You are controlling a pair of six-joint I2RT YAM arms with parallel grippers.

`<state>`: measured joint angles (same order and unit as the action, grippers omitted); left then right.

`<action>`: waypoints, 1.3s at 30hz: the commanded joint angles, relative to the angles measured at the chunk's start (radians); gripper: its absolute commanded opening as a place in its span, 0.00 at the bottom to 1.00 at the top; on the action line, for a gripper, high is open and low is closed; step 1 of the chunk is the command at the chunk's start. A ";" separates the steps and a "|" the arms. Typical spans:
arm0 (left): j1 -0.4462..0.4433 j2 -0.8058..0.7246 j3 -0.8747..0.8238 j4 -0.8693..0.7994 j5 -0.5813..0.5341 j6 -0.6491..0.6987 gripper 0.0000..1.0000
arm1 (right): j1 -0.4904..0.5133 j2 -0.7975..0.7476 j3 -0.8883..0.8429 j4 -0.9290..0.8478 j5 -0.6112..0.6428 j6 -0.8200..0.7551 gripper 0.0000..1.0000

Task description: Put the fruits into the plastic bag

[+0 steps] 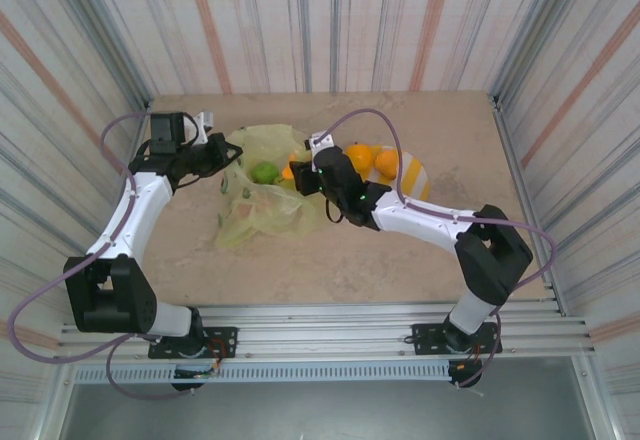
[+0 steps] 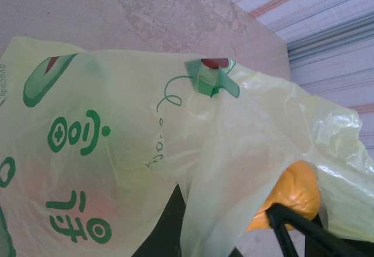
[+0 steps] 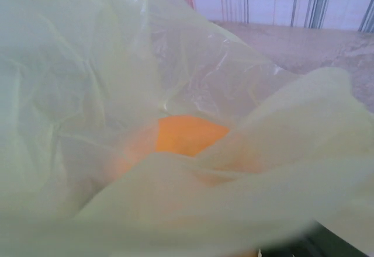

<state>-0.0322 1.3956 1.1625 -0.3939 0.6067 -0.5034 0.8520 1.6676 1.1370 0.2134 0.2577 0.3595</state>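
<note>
Where the plastic bag (image 3: 76, 82) folds, an orange fruit (image 3: 190, 134) sits half-hidden.

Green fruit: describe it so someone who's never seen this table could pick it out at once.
On the tan table, find the crumpled yellow-green plastic bag left of the striped plate. The green fruit sits in the bag's far part: the one green ball among orange fruits.

Sagging plastic bag (image 3: 280, 169) folds half-block its mouth.
</note>
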 commanded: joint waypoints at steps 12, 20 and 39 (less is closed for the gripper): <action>0.000 -0.021 -0.017 0.009 0.015 -0.010 0.00 | 0.051 0.270 0.219 -0.037 -0.102 0.117 0.52; 0.000 -0.019 -0.016 0.010 0.018 -0.012 0.00 | 0.043 0.301 0.236 -0.050 -0.283 0.143 0.65; 0.005 -0.020 -0.016 0.009 0.014 -0.011 0.00 | -0.027 -0.014 -0.054 -0.083 -0.313 0.135 0.84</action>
<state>-0.0326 1.3956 1.1553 -0.3908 0.6067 -0.5060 0.8307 1.7054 1.1313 0.1539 -0.0540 0.4900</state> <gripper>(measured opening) 0.048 0.846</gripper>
